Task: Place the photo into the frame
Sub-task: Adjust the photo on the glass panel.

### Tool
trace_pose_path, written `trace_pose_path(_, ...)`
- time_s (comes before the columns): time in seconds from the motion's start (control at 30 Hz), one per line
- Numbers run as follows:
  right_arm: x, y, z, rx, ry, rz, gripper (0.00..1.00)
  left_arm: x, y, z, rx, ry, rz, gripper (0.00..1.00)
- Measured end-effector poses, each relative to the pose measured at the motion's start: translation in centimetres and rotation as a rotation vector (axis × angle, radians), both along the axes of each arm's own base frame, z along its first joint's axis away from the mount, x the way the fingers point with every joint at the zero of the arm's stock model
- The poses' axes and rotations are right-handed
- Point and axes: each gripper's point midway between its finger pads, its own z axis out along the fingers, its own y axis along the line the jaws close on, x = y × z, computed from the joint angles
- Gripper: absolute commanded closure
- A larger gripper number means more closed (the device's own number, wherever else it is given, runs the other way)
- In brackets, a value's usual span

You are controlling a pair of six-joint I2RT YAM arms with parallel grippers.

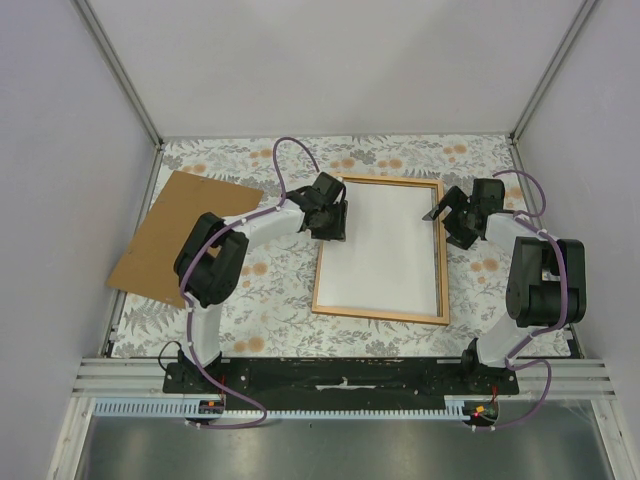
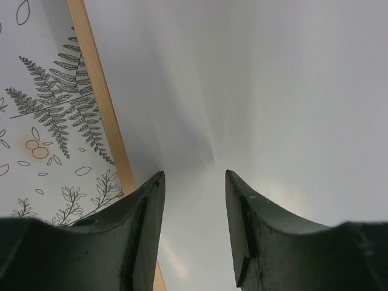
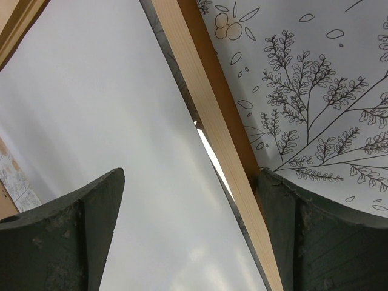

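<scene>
The photo (image 1: 380, 245) lies white side up inside the frame (image 1: 380, 315), which sits flat on the flowered cloth (image 1: 270, 290) in the middle of the table, with a brown board (image 1: 170, 235) well apart at the left edge. The left gripper (image 1: 335, 218) is at the frame's left rail near the far corner. In its wrist view the jaws stand partly open with nothing between them: the left finger (image 2: 139, 230) crosses the rail (image 2: 100, 97) and the right finger (image 2: 260, 230) is over the white sheet (image 2: 273, 91). Whether the tips touch the paper cannot be told. The right gripper (image 1: 437, 212) is at the right rail, also toward the far end, its jaws spread wide and holding nothing. One finger (image 3: 91, 224) is over the paper (image 3: 103, 109), the other (image 3: 315, 236) is over the cloth (image 3: 315, 73), and the rail (image 3: 206, 103) runs between them. A thin bright slit shows between the paper's edge and that rail
</scene>
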Motion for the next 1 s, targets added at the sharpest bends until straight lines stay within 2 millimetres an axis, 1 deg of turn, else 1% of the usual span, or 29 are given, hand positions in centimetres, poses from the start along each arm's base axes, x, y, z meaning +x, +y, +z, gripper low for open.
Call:
trace_pose_path(0.23,0.0,0.0,0.0,-0.001,0.001,0.002,0.02,0.0,-0.5,0.2,-0.012,-0.004,-0.009,0.48)
trace_pose_path(0.4,0.0,0.0,0.0,-0.001,0.004,0.002,0.02,0.4,0.3,0.3,0.018,-0.02,0.016,0.46)
trace_pose_path(0.63,0.0,0.0,-0.1,-0.001,0.004,0.002,0.02,1.3,1.5,1.6,0.015,-0.049,0.05,0.45)
trace_pose_path(0.8,0.0,0.0,-0.1,-0.001,0.004,0.002,0.02,1.5,1.9,1.4,0.022,-0.047,0.061,0.45)
trace_pose_path(1.0,0.0,0.0,-0.1,-0.001,0.004,0.002,0.02,1.3,1.9,1.2,0.019,-0.038,0.055,0.45)
